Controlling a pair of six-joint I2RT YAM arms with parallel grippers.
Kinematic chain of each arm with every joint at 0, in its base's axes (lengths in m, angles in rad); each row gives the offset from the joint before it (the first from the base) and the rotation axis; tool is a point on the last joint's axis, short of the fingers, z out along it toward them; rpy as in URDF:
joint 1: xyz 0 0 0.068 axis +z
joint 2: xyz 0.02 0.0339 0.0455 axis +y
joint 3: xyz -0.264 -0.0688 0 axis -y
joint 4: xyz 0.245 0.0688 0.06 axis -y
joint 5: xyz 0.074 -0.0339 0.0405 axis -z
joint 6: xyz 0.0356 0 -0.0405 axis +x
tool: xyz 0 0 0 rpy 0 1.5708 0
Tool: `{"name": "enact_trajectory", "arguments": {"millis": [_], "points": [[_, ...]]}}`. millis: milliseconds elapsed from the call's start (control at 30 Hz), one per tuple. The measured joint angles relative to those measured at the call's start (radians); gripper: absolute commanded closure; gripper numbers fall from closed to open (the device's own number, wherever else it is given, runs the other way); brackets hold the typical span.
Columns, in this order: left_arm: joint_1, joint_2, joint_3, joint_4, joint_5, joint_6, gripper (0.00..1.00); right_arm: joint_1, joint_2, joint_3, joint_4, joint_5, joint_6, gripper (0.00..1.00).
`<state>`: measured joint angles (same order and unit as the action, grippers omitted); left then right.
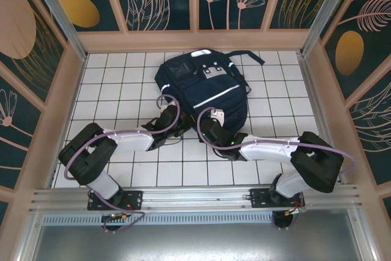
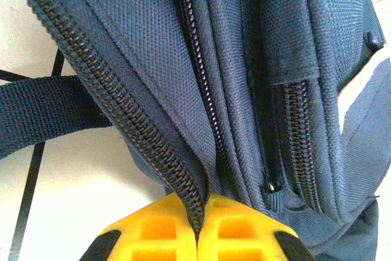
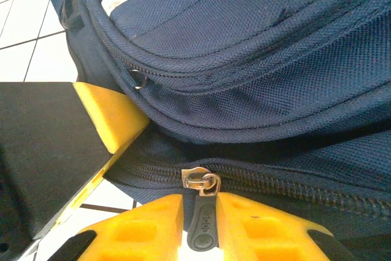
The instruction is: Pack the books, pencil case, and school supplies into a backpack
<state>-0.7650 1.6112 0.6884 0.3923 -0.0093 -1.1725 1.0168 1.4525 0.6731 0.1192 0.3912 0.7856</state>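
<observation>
Risk — the zip pull (image 3: 201, 227) sits shallow between my right fingers (image 3: 143, 230), which are clamped on it. A skewed tug could slip it out or snag cloth in the slider. My left fingers (image 2: 153, 233) are pressed together on the edge of the zip tape (image 2: 183, 181) only — if that thin pinch lets go, the backpack (image 1: 201, 84) would drag instead of the zip running. Backpack lies mid-tabletop toward the far edge, its near end at both sets of fingers.
</observation>
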Motion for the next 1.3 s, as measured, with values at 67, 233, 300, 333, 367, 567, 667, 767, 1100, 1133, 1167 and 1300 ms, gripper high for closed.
{"name": "enact_trajectory", "arguments": {"millis": [67, 233, 300, 333, 367, 567, 667, 767, 1100, 1133, 1167, 1300], "points": [[0.000, 0.000, 0.000, 0.000, 0.000, 0.000, 1.00, 0.000, 0.006, 0.000, -0.005, 0.003, -0.002, 0.75], [0.000, 0.000, 0.000, 0.000, 0.000, 0.000, 1.00, 0.018, 0.018, 0.010, -0.034, 0.036, -0.002, 0.74], [0.000, 0.000, 0.000, 0.000, 0.000, 0.000, 1.00, 0.021, 0.023, 0.013, -0.041, 0.046, -0.002, 0.77], [0.000, 0.000, 0.000, 0.000, 0.000, 0.000, 1.00, 0.021, 0.028, 0.014, -0.042, 0.052, -0.002, 0.79], [0.000, 0.002, 0.000, 0.001, 0.000, 0.000, 1.00, 0.021, 0.032, 0.016, -0.045, 0.054, -0.003, 0.81], [0.000, 0.005, 0.000, 0.001, 0.000, 0.000, 1.00, 0.026, 0.043, 0.027, -0.056, 0.069, -0.014, 1.00], [0.000, 0.005, 0.001, 0.000, -0.001, 0.000, 1.00, 0.032, 0.039, 0.027, -0.062, 0.079, -0.021, 1.00], [0.000, 0.005, 0.010, -0.011, -0.003, 0.001, 1.00, 0.037, 0.012, 0.023, -0.076, 0.087, -0.021, 1.00], [0.040, -0.047, -0.013, -0.046, -0.018, 0.013, 1.00, 0.009, -0.138, -0.091, -0.101, 0.106, 0.007, 1.00], [0.058, -0.059, -0.028, -0.045, -0.016, 0.014, 1.00, 0.003, -0.160, -0.107, -0.101, 0.105, 0.011, 1.00], [0.074, -0.070, -0.041, -0.045, -0.015, 0.016, 1.00, -0.003, -0.178, -0.120, -0.105, 0.105, 0.013, 1.00], [0.148, -0.115, -0.083, -0.048, 0.007, 0.032, 1.00, -0.045, -0.243, -0.166, -0.114, 0.102, 0.013, 1.00]]}}
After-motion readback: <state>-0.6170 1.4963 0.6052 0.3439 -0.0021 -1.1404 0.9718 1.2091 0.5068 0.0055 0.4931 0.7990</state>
